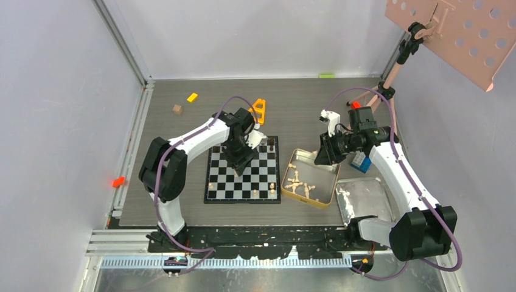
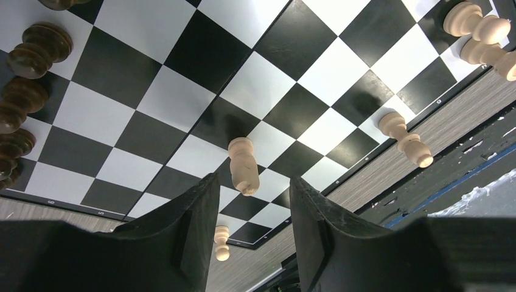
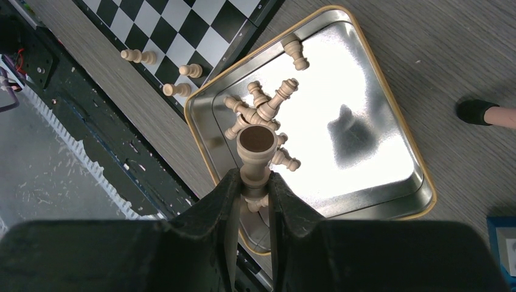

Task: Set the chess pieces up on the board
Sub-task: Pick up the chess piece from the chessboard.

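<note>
Right gripper [image 3: 254, 179], fingers pinched narrow on a pale chess piece [image 3: 255, 149], hangs above the gold tin [image 3: 365, 91]. The piece's long axis runs up-frame out of the fingers, with its dark base disc facing my wrist camera. The board [image 3: 182, 30] lies toward the upper left, so I judge the carry goes that way, with the base turned down first. Left gripper [image 2: 254, 182] hovers over the board with its fingers apart around a second pale piece [image 2: 242, 161], apparently not touching it.

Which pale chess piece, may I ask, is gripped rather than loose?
The pale piece clamped in the right gripper, round base toward its camera; others lie in the tin or stand on the board.
</note>
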You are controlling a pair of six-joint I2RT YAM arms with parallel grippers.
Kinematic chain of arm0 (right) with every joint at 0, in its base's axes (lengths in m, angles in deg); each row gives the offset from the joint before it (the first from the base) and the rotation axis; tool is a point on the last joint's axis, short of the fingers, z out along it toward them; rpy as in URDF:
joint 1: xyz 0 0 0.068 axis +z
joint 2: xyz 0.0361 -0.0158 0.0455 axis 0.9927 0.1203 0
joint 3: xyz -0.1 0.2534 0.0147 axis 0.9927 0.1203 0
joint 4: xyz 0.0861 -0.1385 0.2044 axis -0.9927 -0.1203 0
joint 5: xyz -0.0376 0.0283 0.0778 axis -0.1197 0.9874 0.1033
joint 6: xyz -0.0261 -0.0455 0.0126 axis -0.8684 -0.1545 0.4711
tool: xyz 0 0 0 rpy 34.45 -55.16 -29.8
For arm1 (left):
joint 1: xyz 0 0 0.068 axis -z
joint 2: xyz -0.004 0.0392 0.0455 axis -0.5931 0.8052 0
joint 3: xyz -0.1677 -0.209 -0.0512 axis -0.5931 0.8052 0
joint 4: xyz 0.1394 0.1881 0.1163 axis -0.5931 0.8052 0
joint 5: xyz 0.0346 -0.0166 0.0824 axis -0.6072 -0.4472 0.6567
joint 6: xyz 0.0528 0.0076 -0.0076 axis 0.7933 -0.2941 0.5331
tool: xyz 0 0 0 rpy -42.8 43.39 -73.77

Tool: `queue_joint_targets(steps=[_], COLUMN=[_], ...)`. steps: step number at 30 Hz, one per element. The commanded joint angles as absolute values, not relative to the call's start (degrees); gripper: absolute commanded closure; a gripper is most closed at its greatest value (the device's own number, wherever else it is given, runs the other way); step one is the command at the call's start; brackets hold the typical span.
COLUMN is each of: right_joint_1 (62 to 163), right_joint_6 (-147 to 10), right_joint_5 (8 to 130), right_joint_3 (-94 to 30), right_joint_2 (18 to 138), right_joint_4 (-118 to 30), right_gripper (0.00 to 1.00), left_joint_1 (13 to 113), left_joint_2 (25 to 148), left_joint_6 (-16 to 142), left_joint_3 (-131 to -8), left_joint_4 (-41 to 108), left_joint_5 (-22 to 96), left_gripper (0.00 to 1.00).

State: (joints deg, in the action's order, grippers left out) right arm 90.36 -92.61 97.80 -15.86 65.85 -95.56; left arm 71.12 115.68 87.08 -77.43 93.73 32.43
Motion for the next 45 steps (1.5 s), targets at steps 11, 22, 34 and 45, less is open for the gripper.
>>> queue_joint_targets(steps=[11, 22, 34, 45], right_joint_1=[90.1, 90.0, 90.0, 90.1], right_joint_6=[-92.8, -92.7, -92.6, -92.6], right_joint_5=[97.9, 98.1, 98.1, 98.0], right_joint_3=[-16.0, -16.0, -16.1, -16.2], right_joint_2=[65.9, 66.2, 66.0, 65.9], right_joint_4=[-94.0, -94.1, -94.1, -94.1], right_gripper=[0.99, 0.99, 0.99, 0.99], left_joint_1=[70.8, 70.8, 71.7, 83.6], left_joint_2=[117.8, 118.4, 114.3, 109.9], left_joint_6=[85.8, 86.3, 90.3, 96.0], left_joint_3=[-79.2, -79.5, -78.9, -75.4], left_joint_4=[93.7, 93.9, 96.6, 97.4], left_joint_5=[33.0, 34.1, 30.7, 31.2], left_gripper=[0.62, 0.74, 0.97, 0.99])
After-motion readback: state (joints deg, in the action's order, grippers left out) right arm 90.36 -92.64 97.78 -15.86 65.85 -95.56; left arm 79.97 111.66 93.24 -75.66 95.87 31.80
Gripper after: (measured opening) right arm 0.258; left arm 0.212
